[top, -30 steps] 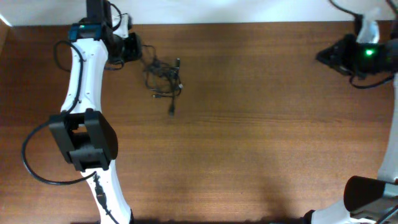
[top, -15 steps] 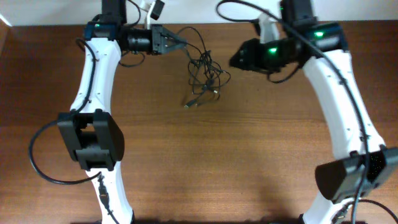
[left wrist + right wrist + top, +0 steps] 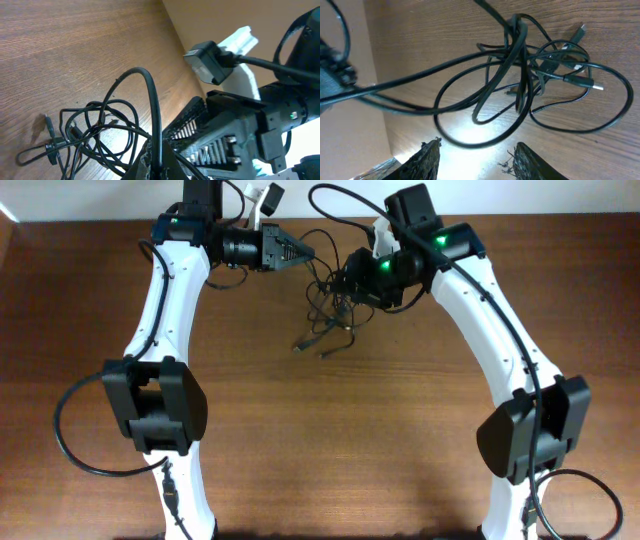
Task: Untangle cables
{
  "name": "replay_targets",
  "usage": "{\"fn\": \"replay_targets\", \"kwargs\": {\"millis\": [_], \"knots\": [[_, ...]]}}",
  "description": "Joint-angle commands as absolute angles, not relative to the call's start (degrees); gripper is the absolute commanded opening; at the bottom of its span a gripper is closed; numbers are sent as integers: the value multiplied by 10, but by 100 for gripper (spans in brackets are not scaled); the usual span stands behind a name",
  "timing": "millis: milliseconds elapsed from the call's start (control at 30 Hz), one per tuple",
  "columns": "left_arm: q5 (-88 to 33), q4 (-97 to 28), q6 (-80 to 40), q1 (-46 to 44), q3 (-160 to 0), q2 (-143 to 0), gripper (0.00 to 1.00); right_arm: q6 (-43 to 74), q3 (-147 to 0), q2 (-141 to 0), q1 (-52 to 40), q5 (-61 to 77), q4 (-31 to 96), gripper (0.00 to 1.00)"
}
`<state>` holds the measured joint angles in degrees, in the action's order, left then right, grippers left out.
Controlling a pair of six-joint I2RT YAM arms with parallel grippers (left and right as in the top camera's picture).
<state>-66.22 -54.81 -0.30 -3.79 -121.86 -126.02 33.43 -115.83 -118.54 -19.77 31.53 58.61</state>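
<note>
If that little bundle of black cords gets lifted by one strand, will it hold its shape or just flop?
Probably flop: the cables are thin and lie in slack, uneven loops. The strand pinched in the left gripper bends in a soft arc down to the pile, so they seem limp and light. The knot would likely drag the whole bundle along.

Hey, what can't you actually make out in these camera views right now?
- Number of cables: strands overlap in every view; overhead too small.
- Left claw grip: left wrist view, cut off by the bottom edge.
- Right claw: overhead, hidden beneath its own wrist; right wrist view doesn't show whether it touches the cables.
</note>
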Motion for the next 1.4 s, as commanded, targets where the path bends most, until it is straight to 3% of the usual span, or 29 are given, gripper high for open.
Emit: {"fn": "replay_targets", "kwargs": {"millis": [0,200,500,600,700,967,1067,1167,1367], "knots": [[-666,-547,-8,-41,-1223,-1256,0,340,-1156,-1204,-204,308,554,45],[-666,-547,-9,-45,-1223,-1256,0,346,-1155,-1223,-204,307,522,33],[-666,-547,-9,-53,-1223,-1256,0,345,-1153,-1241,-206,285,505,32],[-658,-547,-8,-65,-1223,-1256,0,336,-1153,-1241,-206,239,504,31],[-648,-547,-8,-72,-1223,-1256,0,328,-1153,-1241,-206,202,501,24],[-635,-548,-8,-72,-1223,-1256,0,272,-1153,-1241,-206,109,490,24],[-635,-547,-9,-73,-1223,-1256,1,263,-1153,-1241,-206,102,490,18],[-635,-547,-8,-72,-1223,-1256,1,263,-1153,-1241,-206,102,490,4],[-580,-548,-8,-72,-1223,-1256,2,253,-1153,-1235,-202,130,512,4]]}}
